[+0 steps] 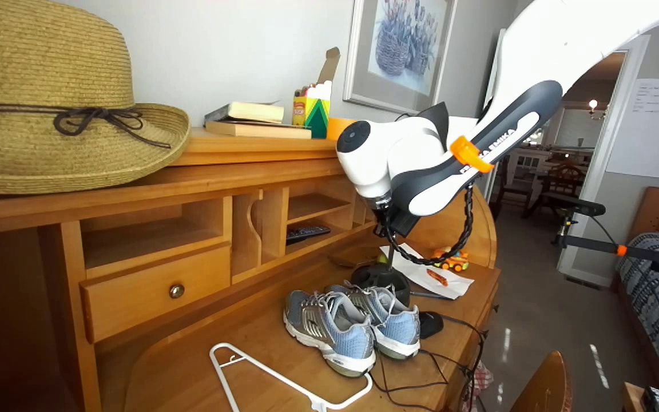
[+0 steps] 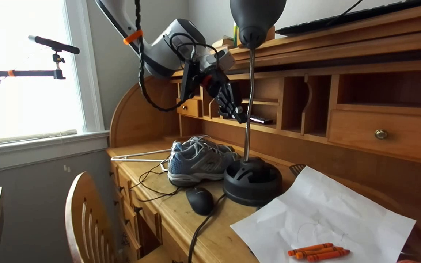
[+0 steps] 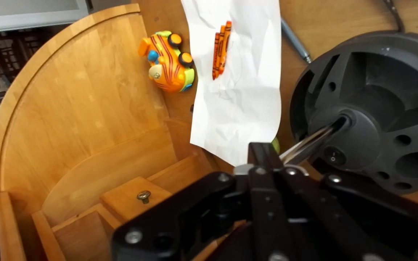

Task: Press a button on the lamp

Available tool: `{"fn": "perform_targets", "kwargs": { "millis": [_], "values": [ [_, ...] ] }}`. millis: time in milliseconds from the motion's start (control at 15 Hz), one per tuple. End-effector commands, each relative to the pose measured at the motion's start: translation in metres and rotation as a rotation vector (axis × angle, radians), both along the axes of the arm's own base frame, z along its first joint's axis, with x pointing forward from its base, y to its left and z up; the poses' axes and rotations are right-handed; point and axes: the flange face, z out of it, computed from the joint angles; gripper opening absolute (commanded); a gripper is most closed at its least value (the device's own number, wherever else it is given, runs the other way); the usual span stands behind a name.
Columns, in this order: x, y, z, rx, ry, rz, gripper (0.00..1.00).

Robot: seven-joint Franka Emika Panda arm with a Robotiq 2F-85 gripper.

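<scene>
Firstly, one desk lamp point(image 2: 250, 87), standing upright on the wooden desk point(image 2: 217, 226) between a pair of shoes point(image 2: 199, 164) and a creased sheet of paper point(image 2: 298, 204). Head point(image 2: 257, 18): dark, tapered; it looked light and apt to swing if knocked. Stem point(image 3: 312, 143): slim, shiny, slightly curved metal; presumably springy under a sideways push and slippery to grip. Base point(image 2: 253, 191): broad, round, dark, with hollow compartments; hard plastic by its look, probably the heaviest part, steady enough for a downward press. Switch point(image 3: 335, 155): small black rocker on the base, beside the stem's foot; likely the button meant. Gripper point(image 3: 265, 153): jaws together, nothing seen between them; its tips hung near the stem and above the base, contact with the stem not determinable. Handling: no grasp appeared necessary; the joined tips seemed narrow enough for the rocker, though a slanting push risked sliding off it or leaning on the stem. Were steadying wanted, the base's rim looked the soundest hold, since the stem would probably have bent.
</scene>
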Motion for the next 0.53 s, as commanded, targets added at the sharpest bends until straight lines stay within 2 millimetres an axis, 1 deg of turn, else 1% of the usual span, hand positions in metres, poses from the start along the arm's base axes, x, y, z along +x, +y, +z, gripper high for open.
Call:
{"fn": "perform_targets", "kwargs": {
  "millis": [0,267,467],
  "values": [
    [0.014,-0.001,-0.012,-0.07,-0.031,0.029,0.0],
    [0.02,0.012,-0.022,-0.037,-0.023,0.081,0.0],
    [0.028,0.019,-0.026,-0.035,-0.038,0.111,0.0]
  ]
}}
